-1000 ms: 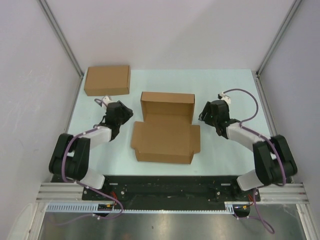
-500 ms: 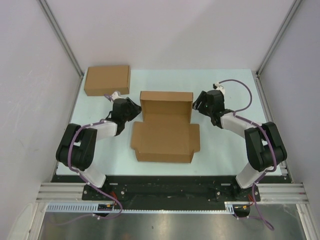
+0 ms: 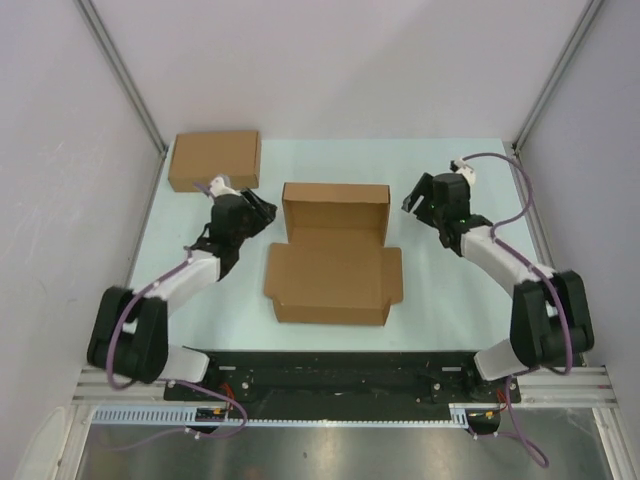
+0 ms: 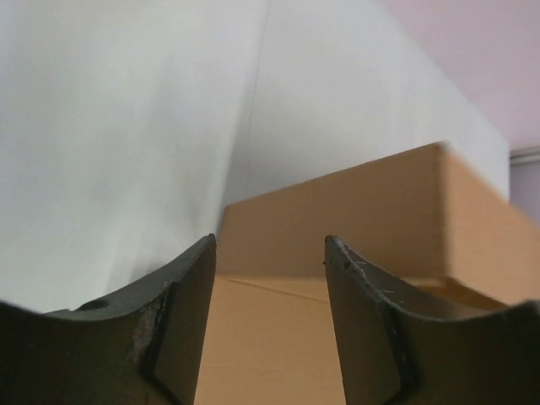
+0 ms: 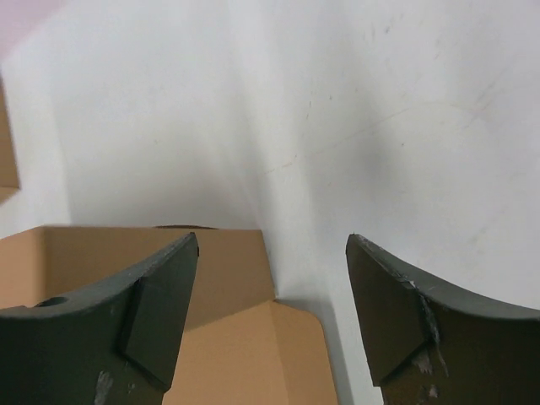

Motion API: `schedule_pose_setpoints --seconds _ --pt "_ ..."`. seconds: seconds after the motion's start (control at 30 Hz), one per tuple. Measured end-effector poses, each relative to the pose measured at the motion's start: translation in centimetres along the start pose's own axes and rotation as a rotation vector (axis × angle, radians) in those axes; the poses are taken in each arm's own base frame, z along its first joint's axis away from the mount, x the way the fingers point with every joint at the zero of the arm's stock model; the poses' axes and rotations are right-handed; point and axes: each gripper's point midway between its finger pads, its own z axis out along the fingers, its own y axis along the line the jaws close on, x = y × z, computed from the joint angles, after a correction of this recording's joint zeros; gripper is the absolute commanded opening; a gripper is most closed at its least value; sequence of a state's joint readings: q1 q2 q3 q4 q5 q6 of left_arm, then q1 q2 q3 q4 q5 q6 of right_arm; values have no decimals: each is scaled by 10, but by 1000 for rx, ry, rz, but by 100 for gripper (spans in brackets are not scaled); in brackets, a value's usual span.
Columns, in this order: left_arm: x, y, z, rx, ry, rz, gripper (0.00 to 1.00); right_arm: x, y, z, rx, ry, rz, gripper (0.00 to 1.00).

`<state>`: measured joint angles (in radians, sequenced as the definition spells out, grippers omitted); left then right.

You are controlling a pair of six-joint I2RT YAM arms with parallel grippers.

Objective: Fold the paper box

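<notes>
- The left gripper [image 3: 264,212] is a little more to the left than half a second ago, and its arm is now stretched out. Its fingers [image 4: 181,321] stand apart and hold nothing.
- It points at the far-left corner of the box [image 3: 333,262] and is just beside it. In the left wrist view the raised far wall fills the gap ahead of the fingers.
- The box is in the middle of the table [image 3: 450,290], in the same place as before. Its far wall is upright and its near panel lies flat.
- The right gripper [image 3: 412,203] has drawn back to the right, away from the far-right corner. Its jaws have widened and are empty.
- I judge that nothing has been folded in this last second, so the right arm must come in again.
</notes>
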<state>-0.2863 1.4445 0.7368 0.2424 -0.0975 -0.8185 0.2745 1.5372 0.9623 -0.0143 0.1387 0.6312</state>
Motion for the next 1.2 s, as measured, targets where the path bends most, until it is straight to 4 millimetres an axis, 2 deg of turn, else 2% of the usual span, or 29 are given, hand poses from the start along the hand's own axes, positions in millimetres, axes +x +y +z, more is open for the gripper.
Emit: schedule_pose_setpoints --seconds 0.1,0.17,0.3,0.4,0.5,0.53,0.63,0.7,0.83,0.9,1.07,1.2 --pt "-40 -12 -30 26 -123 16 61 -31 9 -38 -8 -96 -22 78" --pt "-64 -16 -51 36 -206 30 62 -40 25 -62 -41 -141 -55 78" --pt "-95 -24 -80 44 -328 106 65 -35 56 -106 -132 -183 -128 78" --pt "-97 -36 -87 70 -367 263 73 -25 50 -126 -137 -187 -153 79" --pt "-71 -69 -94 156 -353 503 86 -22 35 -132 -98 -186 -164 79" --pt "-61 -79 -96 181 -345 570 96 -22 31 -133 -85 -184 -166 79" --pt "-29 -108 -106 258 -335 805 100 -21 23 -132 -61 -172 -167 79" --pt "-15 -120 -112 292 -343 942 100 -15 17 -130 -51 -158 -167 79" --pt "-4 -132 -119 301 -415 1193 100 4 4 -127 -40 -112 -175 79" --pt "5 -142 -115 288 -460 1326 100 9 0 -127 -42 -99 -177 79" --pt "45 -150 -89 237 -513 1655 100 9 0 -134 -67 -103 -165 79" --pt "78 -140 -68 207 -501 1856 98 5 -3 -140 -86 -113 -149 79"
